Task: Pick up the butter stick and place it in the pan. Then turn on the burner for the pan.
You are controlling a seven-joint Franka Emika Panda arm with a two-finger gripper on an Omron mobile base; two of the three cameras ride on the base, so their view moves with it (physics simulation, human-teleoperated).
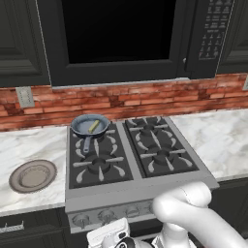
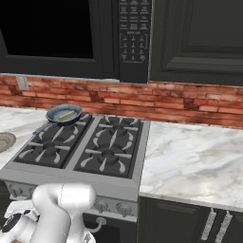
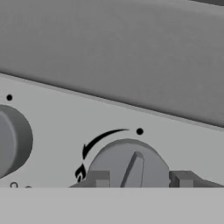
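On the stove's front panel, the fingers straddle a knob, partly closed, while the butter stick lies in the pan

The stove knob between the finger tips is cut off along its lower part, so contact cannot be judged. A neighbouring knob runs off the hand view's left edge. The plate is clipped at the right base view's left edge.
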